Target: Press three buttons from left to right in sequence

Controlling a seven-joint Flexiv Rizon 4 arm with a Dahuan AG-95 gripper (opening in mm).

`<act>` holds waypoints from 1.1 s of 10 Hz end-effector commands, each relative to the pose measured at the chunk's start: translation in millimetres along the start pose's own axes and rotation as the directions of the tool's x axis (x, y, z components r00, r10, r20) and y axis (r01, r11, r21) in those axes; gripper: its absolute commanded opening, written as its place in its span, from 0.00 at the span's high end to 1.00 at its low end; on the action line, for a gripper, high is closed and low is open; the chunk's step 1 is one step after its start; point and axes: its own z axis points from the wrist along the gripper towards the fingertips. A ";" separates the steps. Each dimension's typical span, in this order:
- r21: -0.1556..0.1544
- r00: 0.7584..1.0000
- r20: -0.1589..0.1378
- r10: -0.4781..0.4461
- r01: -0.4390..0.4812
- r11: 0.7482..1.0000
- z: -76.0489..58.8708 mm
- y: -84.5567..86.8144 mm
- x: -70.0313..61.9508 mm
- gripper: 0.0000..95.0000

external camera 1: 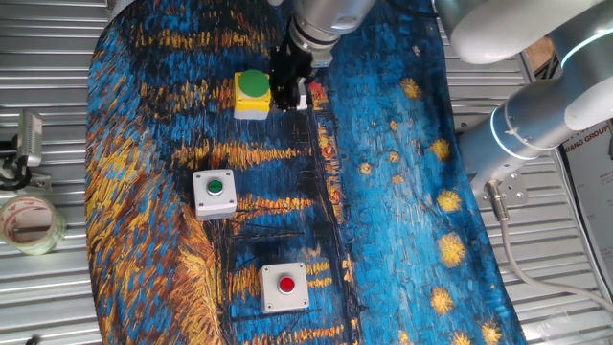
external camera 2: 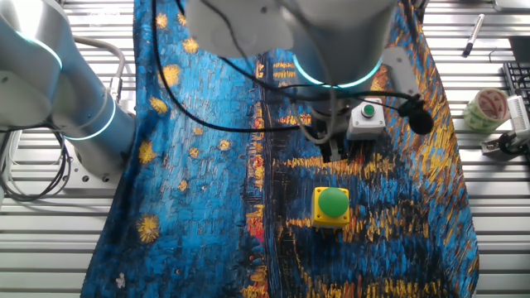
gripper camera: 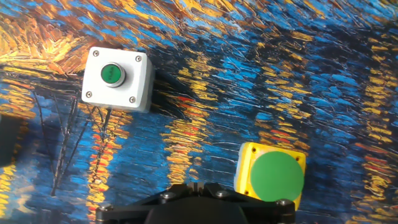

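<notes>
The yellow box with the big green dome [external camera 1: 252, 96] lies at the far end of the cloth; it also shows in the other fixed view [external camera 2: 331, 207] and at the lower right of the hand view [gripper camera: 272, 176]. The grey-white box with the small green button [external camera 1: 215, 192] [external camera 2: 366, 116] [gripper camera: 115, 78] lies in the middle. The grey-white box with the red button [external camera 1: 285, 287] lies nearest, and only one fixed view shows it. My gripper [external camera 1: 292, 93] [external camera 2: 335, 153] [gripper camera: 196, 185] hangs just beside the yellow box, above the cloth, with its fingertips together and nothing held.
The boxes lie on a blue and orange painted cloth [external camera 1: 402, 192] over a slatted metal table. A tape roll [external camera 1: 29, 222] [external camera 2: 489, 108] and a small metal clamp [external camera 1: 29, 144] lie off the cloth. The arm's base [external camera 1: 536, 125] stands at the cloth's other side.
</notes>
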 end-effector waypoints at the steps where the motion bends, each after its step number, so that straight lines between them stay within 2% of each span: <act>1: -0.014 1.000 0.004 -0.023 0.023 1.000 0.4 -9.8 2.1 1.00; 7: -0.039 0.999 0.010 -0.044 0.045 0.998 1.3 -24.7 6.8 1.00; 11: -0.031 0.999 0.013 -0.043 0.043 0.999 5.0 -31.1 5.3 1.00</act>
